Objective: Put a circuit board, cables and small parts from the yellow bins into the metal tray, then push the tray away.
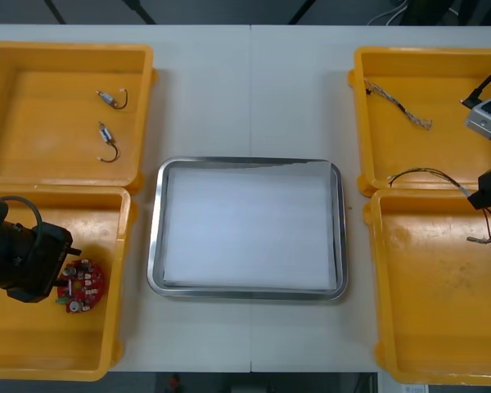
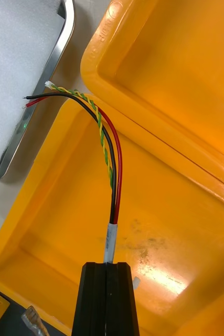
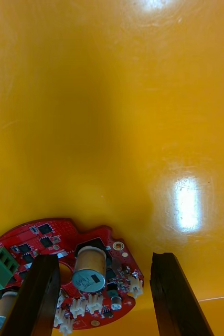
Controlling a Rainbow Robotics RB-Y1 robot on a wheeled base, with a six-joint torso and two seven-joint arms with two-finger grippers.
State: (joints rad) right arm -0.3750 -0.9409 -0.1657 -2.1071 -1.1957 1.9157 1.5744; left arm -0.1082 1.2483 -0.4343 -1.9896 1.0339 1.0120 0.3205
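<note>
A round red circuit board [image 1: 86,282] lies in the near left yellow bin [image 1: 33,344]. My left gripper [image 1: 68,268] hovers over the board's edge, open. In the left wrist view the board [image 3: 49,241] sits partly between the black fingers [image 3: 38,294], with the gripper [image 3: 104,260] low over it. My right gripper [image 1: 484,198] hangs at the near right bin's [image 1: 442,327] far wall, shut on a red and yellow cable [image 1: 430,173]. In the right wrist view the gripper [image 2: 107,268] pinches the cable [image 2: 114,163] at its white sleeve. The metal tray [image 1: 155,246], white inside, sits in the middle.
Two small metal parts [image 1: 112,98] [image 1: 108,143] lie in the far left bin [image 1: 16,106]. A twisted cable [image 1: 397,102] rests in the far right bin [image 1: 417,139]. The tray's rim [image 2: 59,58] is close to the held cable's loose ends.
</note>
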